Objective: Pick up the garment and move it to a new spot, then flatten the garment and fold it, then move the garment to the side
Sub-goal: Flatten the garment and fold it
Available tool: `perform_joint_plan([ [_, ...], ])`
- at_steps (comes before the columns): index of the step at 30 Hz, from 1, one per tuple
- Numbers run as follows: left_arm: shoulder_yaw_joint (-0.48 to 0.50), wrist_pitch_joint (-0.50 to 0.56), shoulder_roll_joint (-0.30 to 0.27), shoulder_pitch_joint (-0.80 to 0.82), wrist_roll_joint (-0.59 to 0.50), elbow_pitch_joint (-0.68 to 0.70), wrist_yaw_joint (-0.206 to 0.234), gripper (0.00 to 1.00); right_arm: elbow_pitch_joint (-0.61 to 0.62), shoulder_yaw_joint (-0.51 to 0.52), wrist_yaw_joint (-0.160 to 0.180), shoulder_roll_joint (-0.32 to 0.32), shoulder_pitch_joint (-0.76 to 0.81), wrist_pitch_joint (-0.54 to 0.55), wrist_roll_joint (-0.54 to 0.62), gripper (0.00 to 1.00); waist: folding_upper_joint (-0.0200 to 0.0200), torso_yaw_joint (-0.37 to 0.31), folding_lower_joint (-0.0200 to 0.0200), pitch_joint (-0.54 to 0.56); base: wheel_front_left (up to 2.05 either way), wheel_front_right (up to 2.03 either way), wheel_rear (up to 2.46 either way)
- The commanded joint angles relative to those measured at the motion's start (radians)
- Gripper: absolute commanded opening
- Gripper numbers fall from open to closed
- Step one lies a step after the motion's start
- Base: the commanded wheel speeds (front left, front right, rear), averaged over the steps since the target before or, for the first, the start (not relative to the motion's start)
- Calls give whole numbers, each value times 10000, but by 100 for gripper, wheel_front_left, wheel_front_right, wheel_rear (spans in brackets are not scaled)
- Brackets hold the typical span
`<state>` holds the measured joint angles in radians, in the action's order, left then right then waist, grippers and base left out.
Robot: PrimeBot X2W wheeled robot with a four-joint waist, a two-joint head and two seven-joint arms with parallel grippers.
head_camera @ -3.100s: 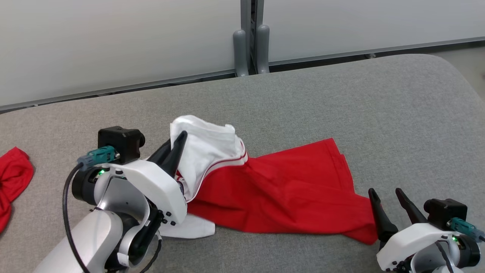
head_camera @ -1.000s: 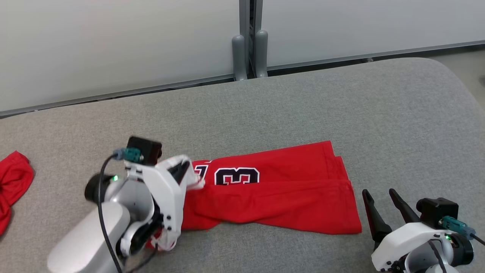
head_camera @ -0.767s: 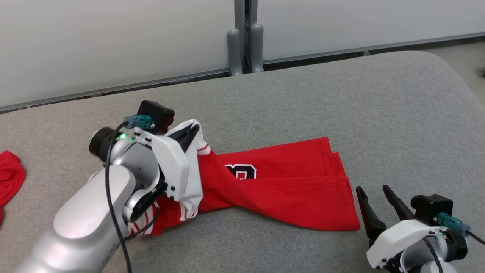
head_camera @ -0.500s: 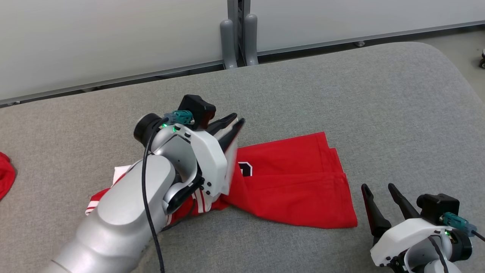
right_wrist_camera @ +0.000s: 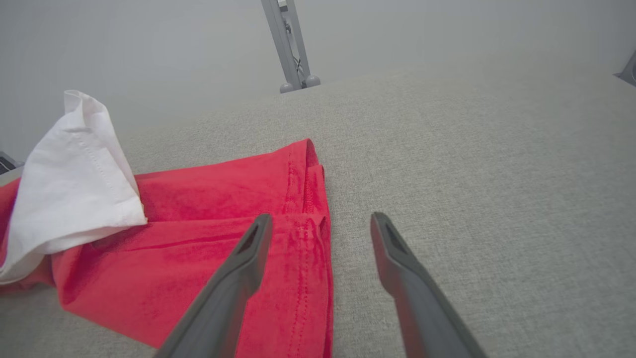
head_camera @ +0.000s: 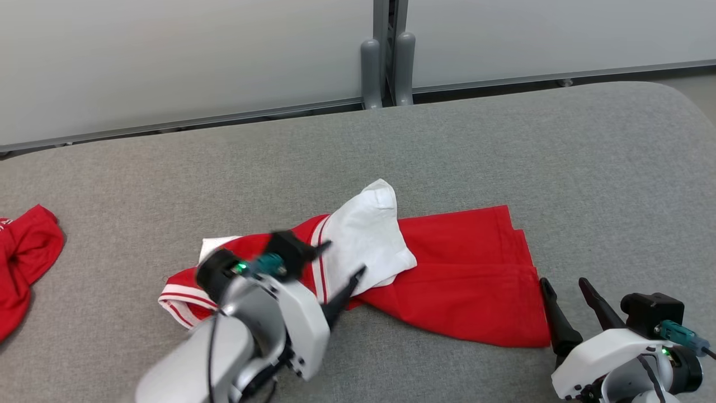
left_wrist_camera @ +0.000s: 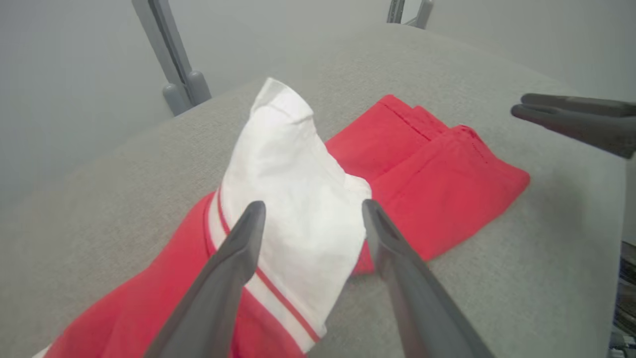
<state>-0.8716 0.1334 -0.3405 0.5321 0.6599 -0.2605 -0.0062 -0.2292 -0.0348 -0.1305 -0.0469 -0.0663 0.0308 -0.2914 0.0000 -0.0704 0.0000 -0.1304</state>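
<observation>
The garment point(head_camera: 464, 280), a red jersey with white striped sleeves, lies crumpled lengthwise on the grey table point(head_camera: 503, 157). One white sleeve point(head_camera: 366, 240) is folded over onto the red body, its tip peaked up. My left gripper point(head_camera: 341, 260) hovers open just at the sleeve's near edge, holding nothing; in the left wrist view its fingers point(left_wrist_camera: 233, 268) frame the white sleeve point(left_wrist_camera: 288, 164). My right gripper point(head_camera: 565, 288) stands open at the garment's right hem, empty; in the right wrist view its left finger point(right_wrist_camera: 233, 278) overlaps the red hem point(right_wrist_camera: 303, 209).
A second red cloth point(head_camera: 22, 257) lies bunched at the table's far left. Two grey posts point(head_camera: 386, 67) stand behind the table's back edge against a pale wall. The table's right corner is rounded. My right gripper's fingers point(left_wrist_camera: 571, 117) show in the left wrist view.
My left gripper carried the white sleeve up and rightward over the red body, opened, let it drop there and drew back toward me. The head camera shifted. The right gripper stayed open.
</observation>
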Motion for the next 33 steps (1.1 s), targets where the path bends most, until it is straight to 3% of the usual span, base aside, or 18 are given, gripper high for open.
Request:
perform_joint_plan([
  [1, -292, 198, -35, -52, -261, 232, 16, 100, 72, 23, -5, -70, -32, 35, 19, 100, 0, 36, 0, -58, 0, 0, 0],
  [7, -971, 949, 361, 515, -834, -89, 103, 100, 100, -191, -5, -69, -212, 49, -49, 100, 0, -182, 0, -219, 0, 0, 0],
  [15, -1592, 2286, 1020, 1724, -1584, -1659, 434, 100, -48, -223, -5, -66, -252, -161, -207, 100, 0, -1107, 0, -486, 0, 0, 0],
  [19, -1943, 2855, 1127, 2083, -1811, -1920, 299, 100, -183, -228, -5, -63, -268, -299, -306, 100, 0, -1471, 0, -576, 0, 0, 0],
  [24, -2115, 3263, 1026, 2254, -2022, -2158, 541, 100, -335, -337, -5, -64, -394, -462, -449, 100, 0, -1752, 0, -605, 0, 0, 0],
  [25, -2141, 3349, 997, 2276, -2034, -2162, 558, 91, -363, -355, -5, -64, -415, -475, -447, 100, 0, -1775, 0, -606, 0, 0, 0],
  [27, -2202, 3479, 894, 2292, -2041, -2114, 522, 50, -422, -357, -5, -65, -415, -530, -433, 100, 0, -1793, 0, -592, 0, 0, 0],
  [33, -2320, 3692, 744, 2273, -2015, -1886, 479, 42, -530, -341, -5, -65, -420, -559, -377, 100, 0, -1752, 0, -511, 0, 0, 0],
])
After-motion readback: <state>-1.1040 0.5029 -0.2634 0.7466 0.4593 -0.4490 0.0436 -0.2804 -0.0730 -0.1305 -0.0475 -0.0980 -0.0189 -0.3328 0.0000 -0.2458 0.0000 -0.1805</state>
